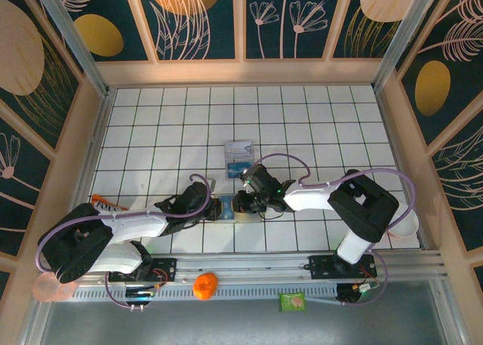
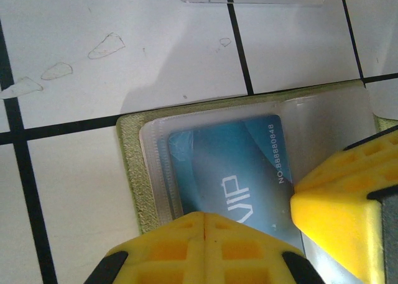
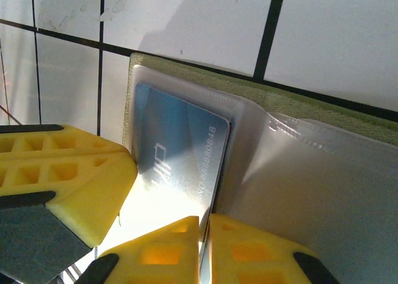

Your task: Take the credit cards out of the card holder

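The yellow-green card holder (image 2: 128,172) lies open on the white tiled table, just in front of both arms (image 1: 226,207). A blue credit card (image 2: 230,166) marked VIP sits half in its clear sleeve. My left gripper (image 2: 205,219) is shut with nothing between its fingers, and its tips press down on the card and sleeve. My right gripper (image 3: 204,225) is shut on the blue card's (image 3: 180,147) edge, beside the holder's clear pockets (image 3: 311,172). Farther back, an open clear plastic box with another blue card (image 1: 239,158) in it stands on the table.
An orange ball (image 1: 204,285) and a green packet (image 1: 292,302) rest on the rail by the arm bases. A pale cup (image 1: 407,228) stands at the right edge, and an orange pen (image 1: 106,201) lies at the left. Wooden walls close in the table.
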You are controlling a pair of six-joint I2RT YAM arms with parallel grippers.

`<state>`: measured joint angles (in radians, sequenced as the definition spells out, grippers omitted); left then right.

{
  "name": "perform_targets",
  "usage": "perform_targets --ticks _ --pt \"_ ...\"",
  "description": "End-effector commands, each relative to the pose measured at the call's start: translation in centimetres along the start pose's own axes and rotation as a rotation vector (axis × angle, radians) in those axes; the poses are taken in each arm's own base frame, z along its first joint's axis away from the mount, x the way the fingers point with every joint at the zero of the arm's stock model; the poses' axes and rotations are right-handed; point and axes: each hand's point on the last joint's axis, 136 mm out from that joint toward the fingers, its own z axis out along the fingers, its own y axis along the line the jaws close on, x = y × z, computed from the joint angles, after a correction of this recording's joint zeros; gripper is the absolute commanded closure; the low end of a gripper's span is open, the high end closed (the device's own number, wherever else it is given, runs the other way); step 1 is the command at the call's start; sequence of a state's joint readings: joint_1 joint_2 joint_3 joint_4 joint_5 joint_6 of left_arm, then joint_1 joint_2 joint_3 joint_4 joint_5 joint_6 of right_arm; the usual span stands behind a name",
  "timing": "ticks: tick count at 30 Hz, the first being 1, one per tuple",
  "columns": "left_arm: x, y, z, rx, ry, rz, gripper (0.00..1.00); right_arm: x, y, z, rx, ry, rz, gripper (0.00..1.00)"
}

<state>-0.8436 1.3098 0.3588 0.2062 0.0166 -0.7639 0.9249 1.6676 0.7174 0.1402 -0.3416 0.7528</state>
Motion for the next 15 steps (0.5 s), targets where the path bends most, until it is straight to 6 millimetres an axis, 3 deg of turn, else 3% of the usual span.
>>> perform_targets --ticks 1,15 --pt "1.6 0.7 0.3 -0.007 0.056 -0.005 1.00 0.4 -0.9 0.4 0.034 0.012 0.025 0.95" --pt "1.8 1.4 0.1 -0.018 0.051 -0.022 1.00 0.0 -3.4 -1.8 0.172 -0.075 0.066 1.00"
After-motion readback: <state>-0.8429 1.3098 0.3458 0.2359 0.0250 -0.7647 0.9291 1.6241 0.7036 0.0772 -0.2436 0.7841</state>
